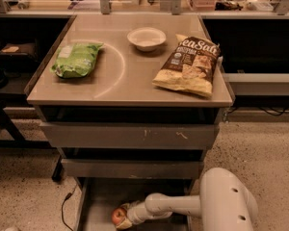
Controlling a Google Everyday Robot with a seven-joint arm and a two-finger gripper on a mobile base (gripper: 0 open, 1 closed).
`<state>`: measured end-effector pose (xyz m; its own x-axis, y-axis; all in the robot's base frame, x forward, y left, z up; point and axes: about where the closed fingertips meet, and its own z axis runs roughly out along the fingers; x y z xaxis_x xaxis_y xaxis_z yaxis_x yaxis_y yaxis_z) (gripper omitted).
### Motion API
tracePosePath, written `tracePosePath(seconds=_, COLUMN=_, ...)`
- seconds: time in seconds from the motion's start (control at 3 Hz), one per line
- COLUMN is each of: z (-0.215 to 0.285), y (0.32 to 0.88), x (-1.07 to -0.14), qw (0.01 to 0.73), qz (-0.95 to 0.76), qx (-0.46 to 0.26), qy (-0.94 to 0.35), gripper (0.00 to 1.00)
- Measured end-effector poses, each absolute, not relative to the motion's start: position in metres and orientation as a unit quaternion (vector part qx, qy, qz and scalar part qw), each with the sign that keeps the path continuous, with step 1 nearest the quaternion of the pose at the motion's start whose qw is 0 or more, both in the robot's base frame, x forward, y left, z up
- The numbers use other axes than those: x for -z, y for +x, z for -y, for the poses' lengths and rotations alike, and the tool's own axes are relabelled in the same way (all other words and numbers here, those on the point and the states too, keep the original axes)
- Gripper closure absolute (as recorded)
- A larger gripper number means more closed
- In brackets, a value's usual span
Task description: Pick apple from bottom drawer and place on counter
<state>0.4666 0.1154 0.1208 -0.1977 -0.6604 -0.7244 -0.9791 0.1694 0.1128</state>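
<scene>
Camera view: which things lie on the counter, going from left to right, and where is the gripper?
Green bag → white bowl → chip bag. Lower down, in the bottom drawer, the gripper is at the apple.

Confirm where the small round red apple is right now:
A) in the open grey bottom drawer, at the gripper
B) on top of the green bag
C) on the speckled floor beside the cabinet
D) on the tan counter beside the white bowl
A: the small round red apple sits in the shallow grey bottom drawer, right at the gripper; the tan glossy counter holds no apple.
</scene>
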Motion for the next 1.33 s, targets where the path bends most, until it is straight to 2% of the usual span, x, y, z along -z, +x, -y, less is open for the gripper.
tracePosePath(seconds=0.33, z=-0.114, y=0.458, x=-0.141, qw=0.274, qz=-0.713, qx=-0.296, qy=-0.574, gripper=1.0)
tracePosePath(seconds=1.33, z=-0.085, y=0.415, x=-0.264, qw=0.297, qz=-0.731, qx=-0.273, qy=-0.551, gripper=1.0)
